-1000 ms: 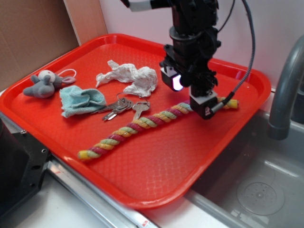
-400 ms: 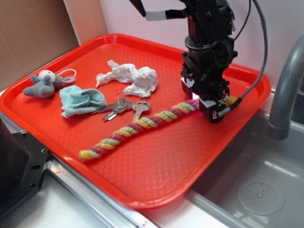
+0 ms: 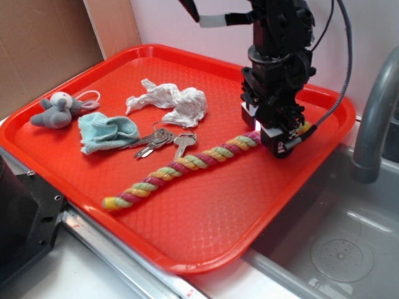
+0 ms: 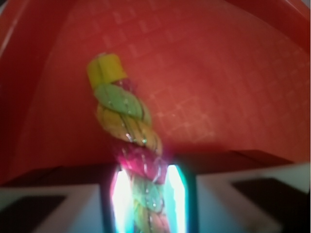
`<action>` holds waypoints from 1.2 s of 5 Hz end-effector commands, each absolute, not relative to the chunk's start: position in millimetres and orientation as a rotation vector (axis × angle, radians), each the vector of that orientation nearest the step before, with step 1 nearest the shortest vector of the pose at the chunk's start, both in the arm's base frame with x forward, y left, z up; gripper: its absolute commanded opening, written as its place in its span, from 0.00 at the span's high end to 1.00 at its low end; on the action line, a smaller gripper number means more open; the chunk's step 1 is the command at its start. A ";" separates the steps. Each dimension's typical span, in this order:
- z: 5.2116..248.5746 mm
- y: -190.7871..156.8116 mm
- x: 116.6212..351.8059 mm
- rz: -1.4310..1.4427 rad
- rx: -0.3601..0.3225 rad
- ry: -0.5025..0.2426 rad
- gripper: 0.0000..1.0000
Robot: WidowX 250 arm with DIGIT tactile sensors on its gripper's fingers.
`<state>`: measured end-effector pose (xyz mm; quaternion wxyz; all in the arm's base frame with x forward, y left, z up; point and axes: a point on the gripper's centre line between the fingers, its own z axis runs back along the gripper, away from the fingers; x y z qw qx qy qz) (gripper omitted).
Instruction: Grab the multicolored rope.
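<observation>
The multicolored rope (image 3: 187,162), twisted yellow, pink-red and pale green, lies diagonally across the red tray (image 3: 206,230). It runs from the front left to the right rim. My gripper (image 3: 275,136) is down on the tray over the rope, just short of its right yellow end. In the wrist view the rope (image 4: 126,114) runs between the two lit pads (image 4: 121,196). The pads press it from both sides, and its yellow tip points away. My gripper (image 4: 149,194) is shut on the rope, which still rests on the tray.
A bunch of keys (image 3: 163,141), a white wrinkly cloth (image 3: 174,103), a light blue knitted cloth (image 3: 106,131) and a small grey plush mouse (image 3: 57,111) lie on the tray's left half. A sink (image 3: 336,243) with a grey faucet (image 3: 374,124) is at the right.
My gripper has moved right along the rope toward its right end and come down to the tray, with the rope now between its pads. The rope has not shifted.
</observation>
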<state>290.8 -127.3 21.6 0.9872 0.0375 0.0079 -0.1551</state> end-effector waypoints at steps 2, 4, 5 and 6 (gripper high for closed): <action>146.2 -97.6 260.0 -0.158 0.014 0.014 1.00; 205.6 -57.1 192.0 -0.107 -0.033 -0.080 1.00; 209.0 -56.9 175.1 -0.101 0.030 -0.127 1.00; 206.7 -53.9 177.8 -0.086 -0.013 -0.034 1.00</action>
